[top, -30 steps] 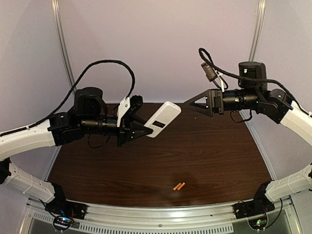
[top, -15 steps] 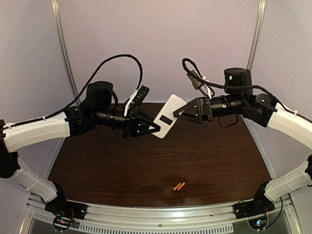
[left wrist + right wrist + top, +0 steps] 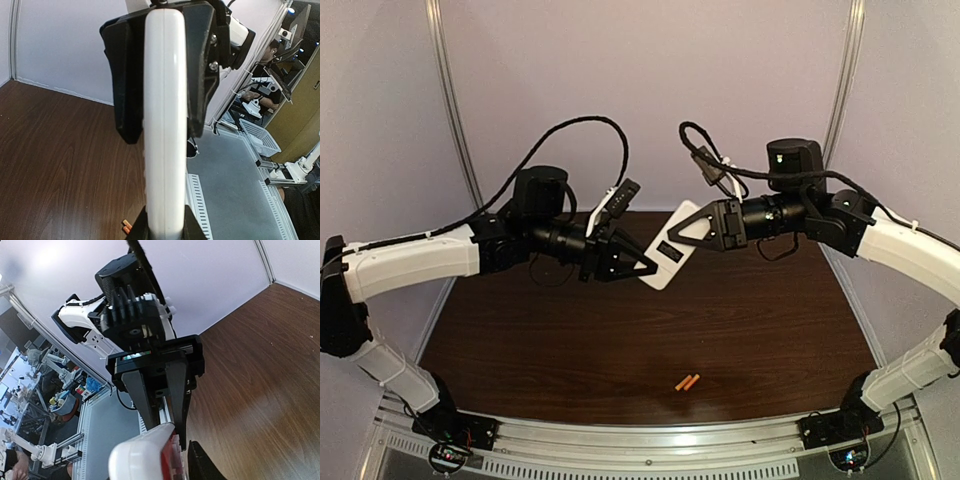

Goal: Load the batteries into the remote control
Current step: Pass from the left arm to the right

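Note:
The remote control (image 3: 663, 270) hangs in the air over the back of the table, its white back with the dark slot towards the top camera. My left gripper (image 3: 650, 268) is shut on its lower end; in the left wrist view the fingers (image 3: 136, 227) press both faces of the white edge (image 3: 165, 125). My right gripper (image 3: 682, 235) is closing its jaws around the upper end (image 3: 142, 455); one right finger (image 3: 202, 467) lies beside the red button face. The batteries (image 3: 688, 382), two small orange cylinders, lie side by side on the table near the front edge (image 3: 127, 226).
Dark wooden table (image 3: 570, 340) with a metal rail (image 3: 650, 440) along its near edge. Metal posts (image 3: 450, 110) stand at both back corners. Black cables (image 3: 570, 130) loop above both wrists.
My right gripper has moved left to the remote's upper end and its jaws have narrowed from wide open around it. The left arm has carried the remote a little rightward. The batteries have not moved.

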